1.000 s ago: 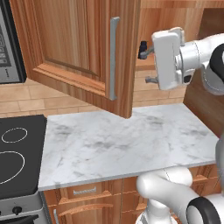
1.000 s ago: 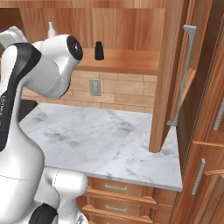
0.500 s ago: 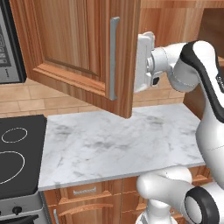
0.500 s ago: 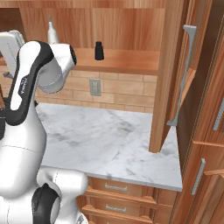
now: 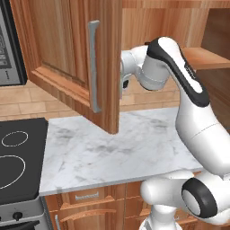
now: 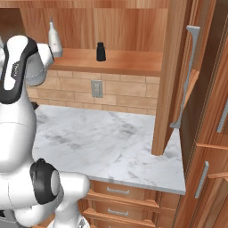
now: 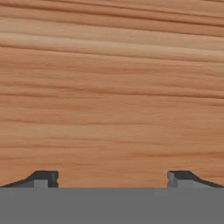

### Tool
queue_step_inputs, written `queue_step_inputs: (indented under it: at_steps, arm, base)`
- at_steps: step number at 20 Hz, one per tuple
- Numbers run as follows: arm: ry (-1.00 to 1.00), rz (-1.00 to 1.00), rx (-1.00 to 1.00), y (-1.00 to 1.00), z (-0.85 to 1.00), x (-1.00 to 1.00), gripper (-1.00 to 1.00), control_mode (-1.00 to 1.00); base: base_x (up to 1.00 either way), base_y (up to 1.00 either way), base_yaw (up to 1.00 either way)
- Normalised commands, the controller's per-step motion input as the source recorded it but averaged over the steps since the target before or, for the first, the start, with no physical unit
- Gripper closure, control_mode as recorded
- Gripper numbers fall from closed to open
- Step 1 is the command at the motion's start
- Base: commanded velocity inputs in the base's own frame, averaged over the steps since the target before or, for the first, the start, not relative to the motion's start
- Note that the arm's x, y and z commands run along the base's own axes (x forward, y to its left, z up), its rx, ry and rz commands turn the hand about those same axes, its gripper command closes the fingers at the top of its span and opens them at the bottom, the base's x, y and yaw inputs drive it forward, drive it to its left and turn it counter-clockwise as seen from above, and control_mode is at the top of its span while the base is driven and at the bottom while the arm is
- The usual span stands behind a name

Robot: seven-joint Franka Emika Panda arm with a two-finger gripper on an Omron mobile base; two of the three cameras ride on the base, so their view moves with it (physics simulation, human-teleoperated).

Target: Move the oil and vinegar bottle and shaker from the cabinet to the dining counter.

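The pincer (image 7: 112, 177) stands wide apart and empty, its tips close against bare wood of the cabinet (image 5: 67, 58). The oil and vinegar bottle (image 6: 54, 40) stands upright at the left end of the cabinet's shelf (image 6: 129, 62), just beside the arm's hand; the black shaker (image 6: 101, 52) stands further right, well apart from it. The bottle looks the nearer target, its long axis vertical.

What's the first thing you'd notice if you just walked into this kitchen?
The big white robot arm reaching up into the open wooden cabinet, above the marble worktop. On the cabinet shelf stand a small black shaker and, further left, a pale bottle.
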Motion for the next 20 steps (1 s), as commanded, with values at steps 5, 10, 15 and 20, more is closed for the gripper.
queue_step_inputs:
  at_steps: [5, 10, 15, 20]
  arm:
    - [0.00, 0.09, -0.02, 0.93, -0.07, 0.01, -1.00, -1.00]
    - [0.00, 0.00, -0.03, 0.84, -0.12, 0.00, -1.00, -1.00]
    - [0.00, -0.08, -0.18, 0.31, -0.03, -0.01, -1.00, -1.00]
    - [-0.02, -0.08, -0.10, -0.34, 0.00, -0.30, -1.00, -1.00]
  base:
    - [0.00, 0.00, 0.00]
    - [0.00, 0.00, 0.00]
    - [0.00, 0.00, 0.00]
    - [0.00, 0.00, 0.00]
